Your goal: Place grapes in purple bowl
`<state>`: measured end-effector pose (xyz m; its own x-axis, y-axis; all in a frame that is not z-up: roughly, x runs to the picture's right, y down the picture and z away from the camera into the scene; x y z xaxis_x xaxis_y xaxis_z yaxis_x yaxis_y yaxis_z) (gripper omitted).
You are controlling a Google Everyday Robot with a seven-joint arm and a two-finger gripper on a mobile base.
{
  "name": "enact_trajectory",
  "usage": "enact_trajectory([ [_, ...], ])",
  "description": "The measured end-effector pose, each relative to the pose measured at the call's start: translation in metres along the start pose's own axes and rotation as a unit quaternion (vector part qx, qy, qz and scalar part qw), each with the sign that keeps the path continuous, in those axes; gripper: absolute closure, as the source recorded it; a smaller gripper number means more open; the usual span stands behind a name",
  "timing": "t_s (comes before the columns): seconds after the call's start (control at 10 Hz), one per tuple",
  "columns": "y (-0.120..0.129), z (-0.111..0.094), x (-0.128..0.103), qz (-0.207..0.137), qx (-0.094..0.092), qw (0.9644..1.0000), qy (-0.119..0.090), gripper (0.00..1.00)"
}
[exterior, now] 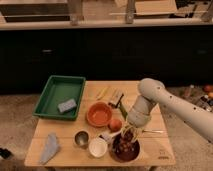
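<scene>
The purple bowl [126, 150] sits at the front of the wooden table [160, 150], right of centre. My gripper [127, 137] hangs tilted over it, its tip just above or inside the bowl. Dark reddish grapes [123, 145] show in the bowl under the gripper. I cannot tell whether the gripper still touches them. The white arm reaches in from the right.
An orange bowl [98, 114] and an orange-red round fruit [115, 124] lie just left of the arm. A white cup [98, 147] and a small metal cup [81, 138] stand front left. A green tray [60, 96] holds a grey sponge [66, 105]. A grey cloth [50, 148] lies at the front left corner.
</scene>
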<state>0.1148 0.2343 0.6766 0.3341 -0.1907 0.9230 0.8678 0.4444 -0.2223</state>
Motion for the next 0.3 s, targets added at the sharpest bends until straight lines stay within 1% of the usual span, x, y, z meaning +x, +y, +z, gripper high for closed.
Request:
enact_trajectory([
  [0.3,-0.0017,-0.0036,-0.0103,-0.009,-0.004,0.9999,-0.001,0.20],
])
